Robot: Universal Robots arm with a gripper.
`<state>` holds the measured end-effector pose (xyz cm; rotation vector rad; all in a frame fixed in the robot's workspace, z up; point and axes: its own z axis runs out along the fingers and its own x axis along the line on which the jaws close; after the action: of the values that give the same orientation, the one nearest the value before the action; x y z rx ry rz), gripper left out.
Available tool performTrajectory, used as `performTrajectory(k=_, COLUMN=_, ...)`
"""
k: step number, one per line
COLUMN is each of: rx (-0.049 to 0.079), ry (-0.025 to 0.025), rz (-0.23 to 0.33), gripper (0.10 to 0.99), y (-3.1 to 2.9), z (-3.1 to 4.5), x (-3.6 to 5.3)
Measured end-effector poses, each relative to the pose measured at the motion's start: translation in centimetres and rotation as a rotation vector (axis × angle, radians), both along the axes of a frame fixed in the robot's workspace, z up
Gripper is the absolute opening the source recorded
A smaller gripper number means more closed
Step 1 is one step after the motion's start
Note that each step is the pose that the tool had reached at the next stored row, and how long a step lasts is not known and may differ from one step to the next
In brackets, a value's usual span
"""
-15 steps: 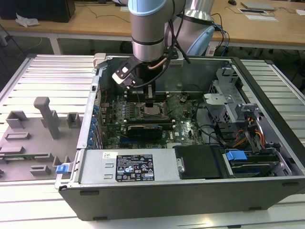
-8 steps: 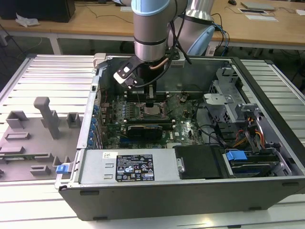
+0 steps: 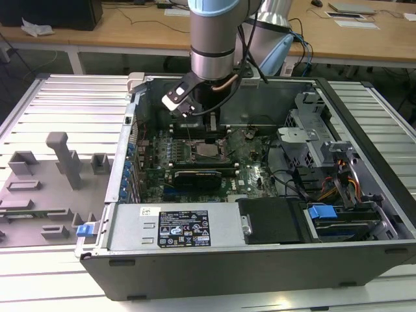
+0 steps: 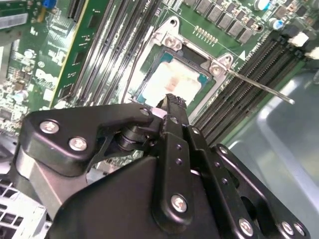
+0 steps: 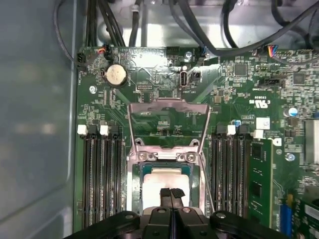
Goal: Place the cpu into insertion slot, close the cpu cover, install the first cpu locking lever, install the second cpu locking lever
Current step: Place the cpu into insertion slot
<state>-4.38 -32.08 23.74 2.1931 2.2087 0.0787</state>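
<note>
surface: the ribbed metal surface (image 3: 39, 110) is carrying the whole setup. Some grey fixture blocks (image 3: 65, 159) are sitting at the exterior view's left, well apart from the action.
pc case: the pc case (image 3: 260, 266) is lying open and facing up, with the arm reaching down into its middle.
tool: the tool (image 5: 172, 192) is hanging right over the socket area. Its fingertips are pressing together and I'm not seeing anything between them.
cpu: the cpu (image 5: 164, 179) is already lying flat in the insertion slot (image 4: 194, 54), silver face up, straight below the tool tips. Whether the tips are actually touching it, I can't tell.
cpu cover: the cpu cover (image 5: 168, 103) is standing swung open, and green board is showing through its window. Its hinge edge is sitting just beside one edge of the cpu, and that hinge line is running crosswise to the memory slots (image 5: 102, 174).
key relation: I'm guessing it all hangs on that raised frame. It's leaning away from the cpu, on the side opposite the tool's body.
locking lever: a thin locking lever rod (image 4: 259, 87) is sticking out free beside the slot, not latched.
room: things are looking tight, with memory slots flanking the socket on both sides and cables hanging near the board's edge.
drive cage: the drive cage (image 3: 312, 140) is sitting at the exterior view's right, well apart.
</note>
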Motion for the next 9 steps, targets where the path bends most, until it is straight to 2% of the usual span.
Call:
performTrajectory(k=3, rx=0.000, ry=0.0000, rz=0.000, gripper=0.106, y=0.00, z=0.88, x=0.00)
performTrajectory(k=8, rx=0.000, ry=0.0000, rz=0.000, gripper=0.106, y=0.00, z=3.48, x=0.00)
performTrajectory(k=9, rx=0.000, ry=0.0000, rz=0.000, gripper=0.106, y=0.00, z=3.74, x=0.00)
